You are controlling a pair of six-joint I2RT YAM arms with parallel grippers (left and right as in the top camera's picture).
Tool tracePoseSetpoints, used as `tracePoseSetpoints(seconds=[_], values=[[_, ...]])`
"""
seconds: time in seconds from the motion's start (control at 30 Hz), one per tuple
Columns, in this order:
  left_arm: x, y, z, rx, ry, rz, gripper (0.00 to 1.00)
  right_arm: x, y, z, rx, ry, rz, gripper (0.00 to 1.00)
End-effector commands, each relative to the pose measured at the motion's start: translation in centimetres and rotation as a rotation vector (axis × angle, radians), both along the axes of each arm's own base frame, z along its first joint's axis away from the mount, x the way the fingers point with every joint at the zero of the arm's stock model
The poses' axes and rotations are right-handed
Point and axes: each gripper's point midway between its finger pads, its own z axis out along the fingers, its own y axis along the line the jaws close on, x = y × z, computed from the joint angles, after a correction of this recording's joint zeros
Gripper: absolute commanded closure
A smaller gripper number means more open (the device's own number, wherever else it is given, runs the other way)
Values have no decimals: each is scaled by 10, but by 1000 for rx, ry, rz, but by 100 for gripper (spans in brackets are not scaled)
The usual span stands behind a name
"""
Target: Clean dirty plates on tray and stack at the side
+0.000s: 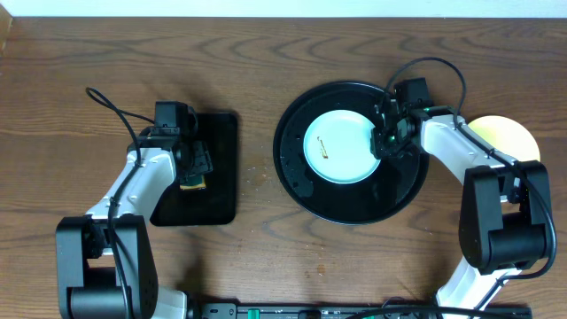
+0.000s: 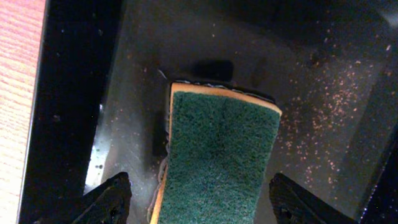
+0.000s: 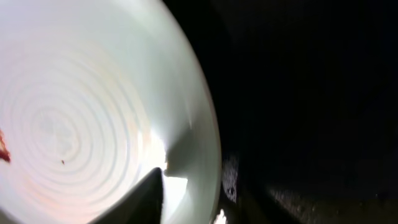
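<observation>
Straddling a glossy round plate's (image 1: 338,146) rim, right fingers' (image 3: 147,200) grip unclear; left fingers (image 2: 109,200) wide.

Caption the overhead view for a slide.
Right gripper at the rim of a smeared plate on the round tray; left gripper above a sponge on the rectangular tray; yellow plate aside.

Dark wood-grain table (image 1: 266,44), evenly lit overhead.
</observation>
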Motion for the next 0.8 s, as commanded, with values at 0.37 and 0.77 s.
tracePoseSetpoints(seconds=[0.37, 0.77], values=[[-4, 3, -4, 15, 15, -8, 28, 10, 12, -7, -21, -53, 59, 73], [-8, 3, -18, 16, 2, -8, 29, 8, 11, -8, -23, -43, 57, 82]])
